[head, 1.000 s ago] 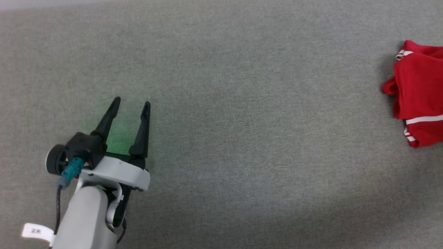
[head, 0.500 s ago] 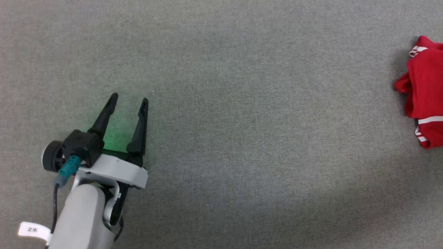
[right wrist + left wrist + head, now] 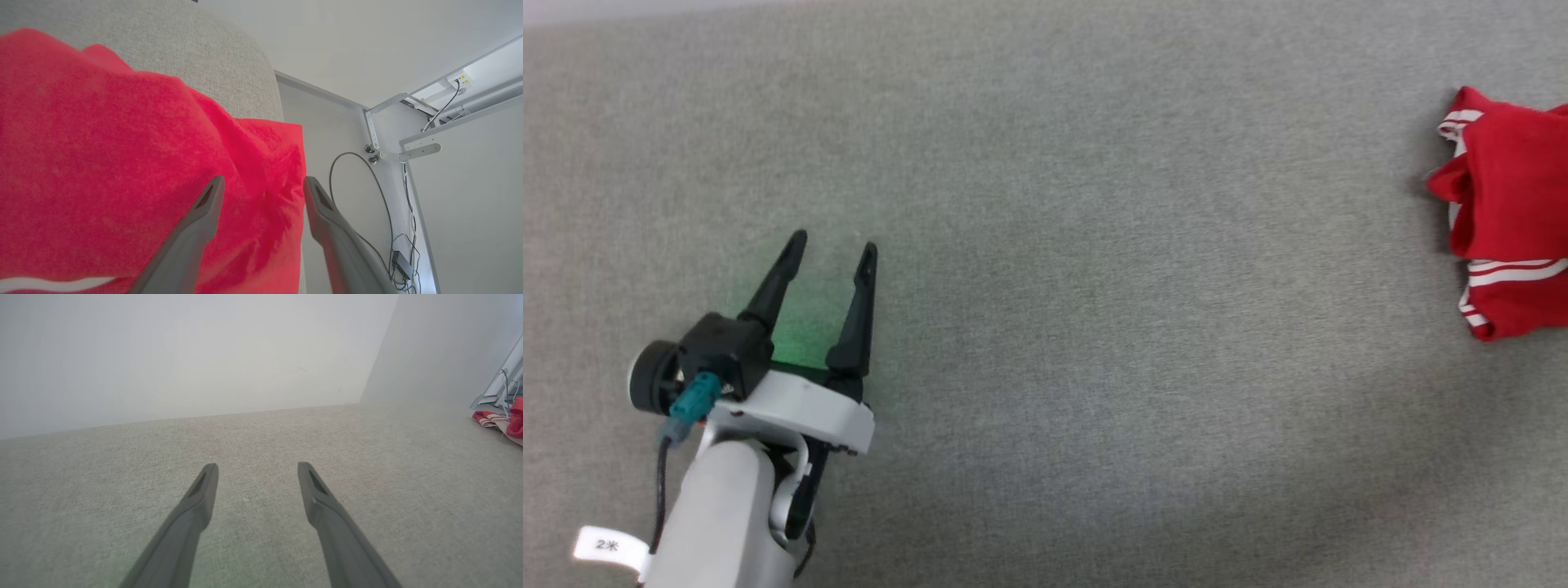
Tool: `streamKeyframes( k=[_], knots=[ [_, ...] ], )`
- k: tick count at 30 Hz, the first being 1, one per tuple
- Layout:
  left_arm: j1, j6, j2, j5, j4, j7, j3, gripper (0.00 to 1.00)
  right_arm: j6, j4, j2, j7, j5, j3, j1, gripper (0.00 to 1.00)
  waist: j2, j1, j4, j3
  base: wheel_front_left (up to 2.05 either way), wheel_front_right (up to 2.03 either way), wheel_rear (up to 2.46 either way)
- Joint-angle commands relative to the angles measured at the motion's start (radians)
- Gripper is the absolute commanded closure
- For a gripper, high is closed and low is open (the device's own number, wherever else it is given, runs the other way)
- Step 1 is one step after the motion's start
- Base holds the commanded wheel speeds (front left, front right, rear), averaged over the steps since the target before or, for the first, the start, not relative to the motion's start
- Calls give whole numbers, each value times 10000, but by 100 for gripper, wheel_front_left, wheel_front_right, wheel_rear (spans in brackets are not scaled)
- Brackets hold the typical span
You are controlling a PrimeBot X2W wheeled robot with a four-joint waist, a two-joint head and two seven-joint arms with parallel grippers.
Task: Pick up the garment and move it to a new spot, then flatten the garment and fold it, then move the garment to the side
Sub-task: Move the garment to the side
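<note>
While left claw [image 3: 834, 242] stays spread apart, right claw [image 3: 263, 181] gapes over garment [image 3: 1511, 188]; striped hem shifted.

The left pincer [image 3: 836, 240] has two long black fingers [image 3: 854, 318] tapering to narrow tips, rooted in a boxy black housing [image 3: 727, 351]. At the housing's 9 o'clock sits a round black disc [image 3: 649, 385]; at its 7 o'clock a teal plug [image 3: 693, 400] feeds a thin black cable [image 3: 659, 482]. A white plate [image 3: 800, 408] caps the pale grey forearm [image 3: 723, 523], which bears a white tag [image 3: 609, 545] marked "2米" at 8 o'clock. The right pincer [image 3: 263, 179] shows dark grey fingers, each with a narrow slot near its tip
</note>
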Motion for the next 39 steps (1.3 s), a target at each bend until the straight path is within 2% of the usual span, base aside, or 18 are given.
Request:
streamKeyframes(
  k=[1,9,20,30,39],
  knots=[
    [177,-18,-8,-42,55,-3,-17,0,-14,15,132,-117,-114,61,-96,0,0,0,-201,-250,0,0,0],
    [420,-18,-175,-160,262,-3,-119,0,-14,-11,388,-563,-16,230,62,0,0,0,-424,-1095,0,0,0],
    [1098,-18,-491,-299,478,-3,185,0,-14,-307,764,-1470,464,523,625,0,0,0,-247,-2494,0,0,0],
    [1706,-17,-795,-180,778,-3,509,0,-14,-774,1134,-2148,933,380,1843,0,0,0,790,-3767,0,0,0],
    [2170,-9,-754,-32,760,-3,963,0,-14,-1599,1345,-2287,1194,-195,2969,0,0,0,1796,-4333,0,0,0]
  ],
)
